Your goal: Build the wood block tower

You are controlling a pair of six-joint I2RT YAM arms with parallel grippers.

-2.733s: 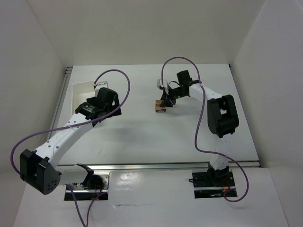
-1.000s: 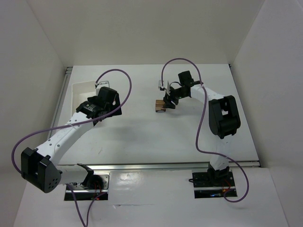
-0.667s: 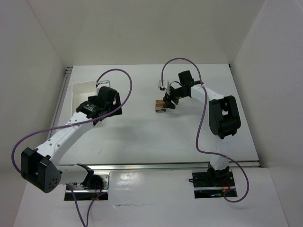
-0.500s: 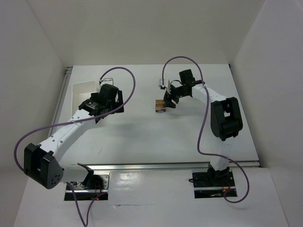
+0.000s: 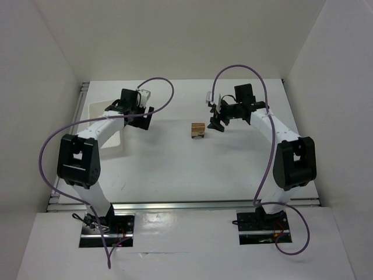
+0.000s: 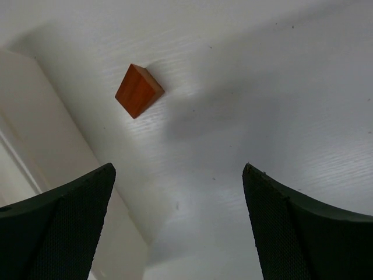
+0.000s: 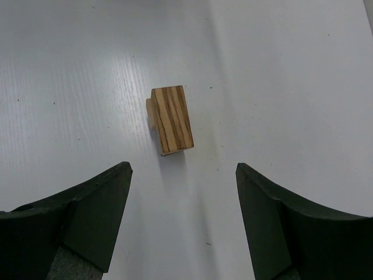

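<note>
A small stack of wooden blocks (image 5: 198,130) stands mid-table: a striped brown block (image 7: 172,119) lies on a light tan block whose edge shows at its left. My right gripper (image 5: 218,122) is open and empty, just right of the stack and apart from it; in the right wrist view (image 7: 182,168) the stack lies ahead of the fingertips. An orange-red triangular block (image 6: 139,90) lies on the table ahead of my open, empty left gripper (image 6: 178,169). In the top view the left gripper (image 5: 143,115) is at the back left and the orange block is hidden.
A white plastic tray (image 5: 111,139) sits at the left under the left arm; its wall (image 6: 52,134) runs along the left of the left wrist view. Purple cables loop above both arms. White walls enclose the table.
My right gripper has drawn back to the right, away from the stack, which stays standing. My left arm has swung down and back, its gripper now right of the tray.
</note>
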